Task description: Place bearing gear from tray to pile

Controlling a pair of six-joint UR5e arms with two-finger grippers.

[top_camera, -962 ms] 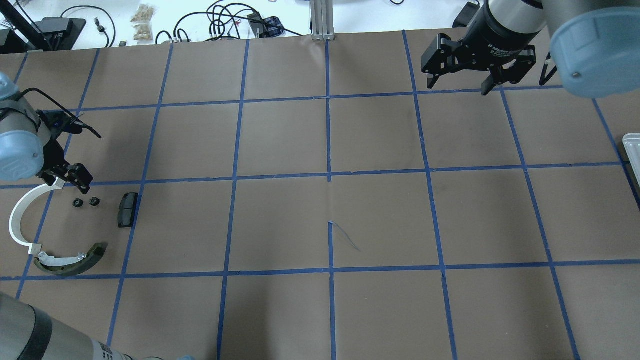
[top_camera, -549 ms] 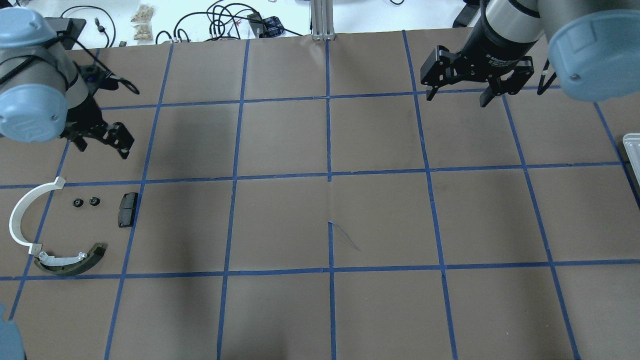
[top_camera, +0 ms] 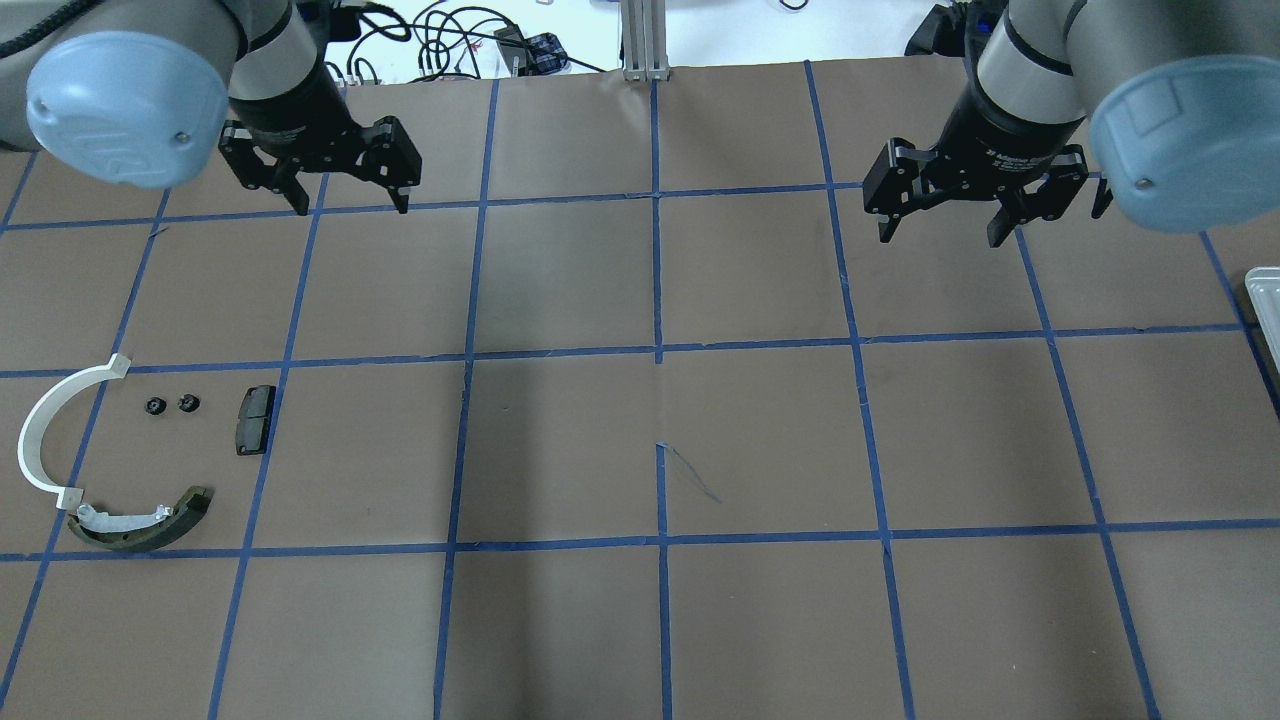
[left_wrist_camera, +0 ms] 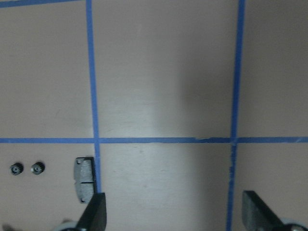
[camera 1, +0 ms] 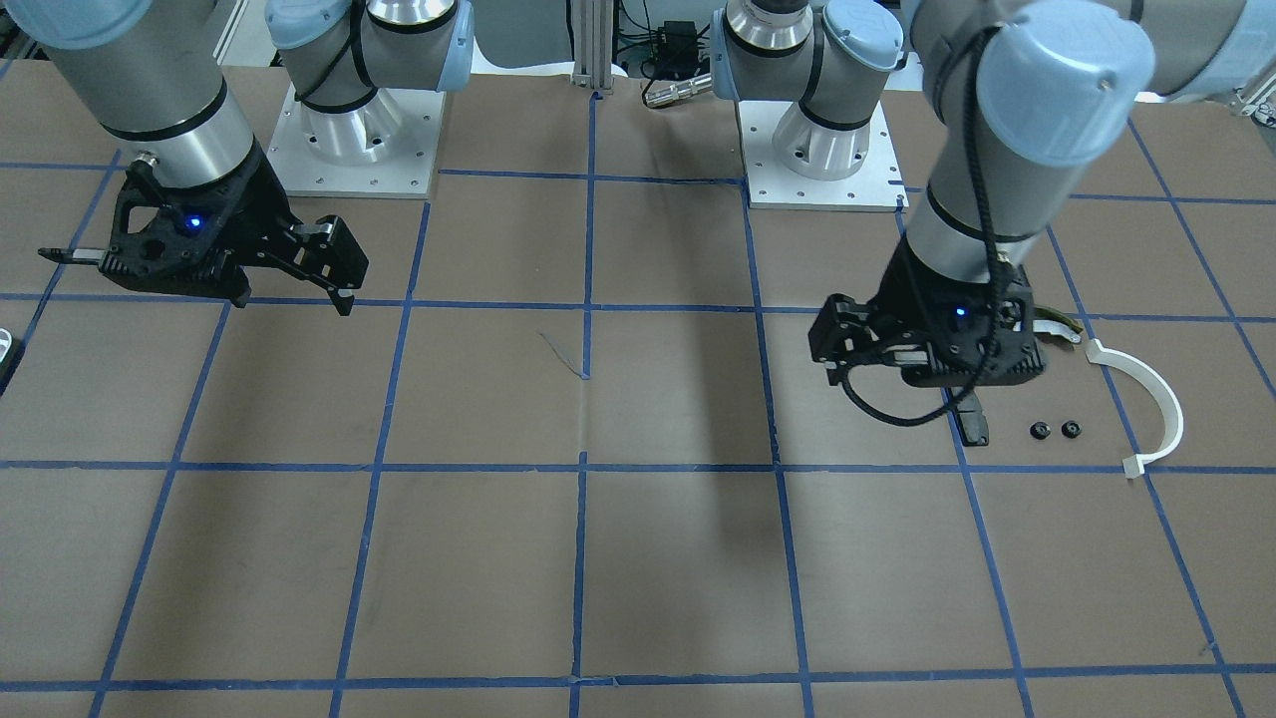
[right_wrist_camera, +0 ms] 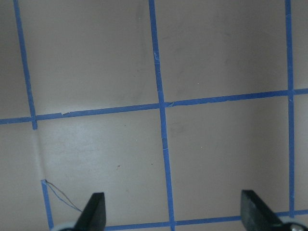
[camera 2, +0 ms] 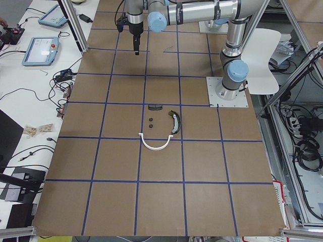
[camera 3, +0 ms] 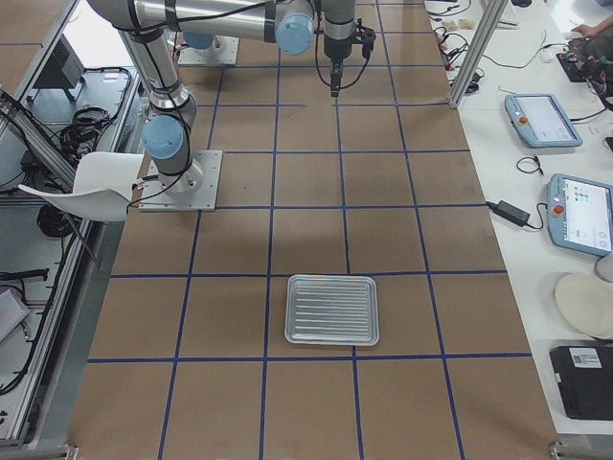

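Note:
Two small black bearing gears (top_camera: 155, 405) (top_camera: 187, 403) lie on the table inside the pile, between the thin white half-ring (top_camera: 40, 430) and the black rectangular pad (top_camera: 255, 420). The olive-green shoe (top_camera: 145, 522) with its white strip lies nearer the robot. My left gripper (top_camera: 350, 207) is open and empty, high above the table and to the right of the pile. Its wrist view shows the gears (left_wrist_camera: 37, 168) and the pad (left_wrist_camera: 84, 178) at lower left. My right gripper (top_camera: 940, 238) is open and empty over the right-hand squares. The metal tray (camera 3: 332, 310) holds nothing.
The tray's edge (top_camera: 1265, 300) shows at the right border of the overhead view. Blue tape lines grid the brown table. Cables and small bags lie beyond the far edge (top_camera: 450, 40). The two arm bases (camera 1: 349, 130) (camera 1: 822, 140) stand on the robot's side.
My left gripper has moved from beside the half-ring, away from the pile, up and to the right, still open. My right gripper has shifted slightly nearer. The pile has not moved.

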